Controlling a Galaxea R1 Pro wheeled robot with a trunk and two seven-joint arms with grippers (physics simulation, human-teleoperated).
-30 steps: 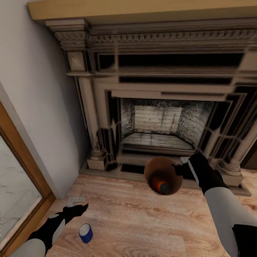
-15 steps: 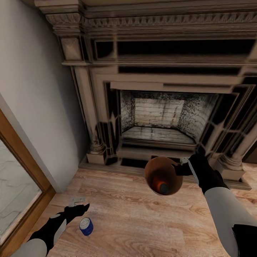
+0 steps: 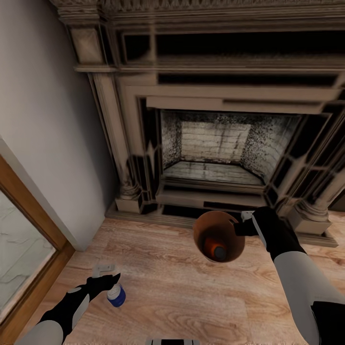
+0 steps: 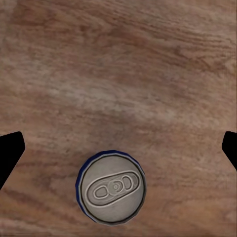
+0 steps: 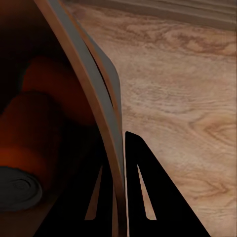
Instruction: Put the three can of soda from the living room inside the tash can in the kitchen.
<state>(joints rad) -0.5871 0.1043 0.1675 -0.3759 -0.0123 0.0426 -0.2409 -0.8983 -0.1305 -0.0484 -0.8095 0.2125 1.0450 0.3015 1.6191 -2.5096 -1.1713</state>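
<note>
Right tool (image 5: 118, 197) pinching tash can (image 5: 94, 94) rim, orange cans (image 5: 34, 133) inside

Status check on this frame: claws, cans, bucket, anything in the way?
Left claw open above upright blue can on floor. Right claw clamped on bucket rim, orange cans inside. Nothing blocking.

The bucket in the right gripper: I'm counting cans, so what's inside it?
Inside the bucket held by the right gripper lie orange cans, one showing its grey end. The dark interior shows that there are two. The blue can stands on the floor under the left gripper.
</note>
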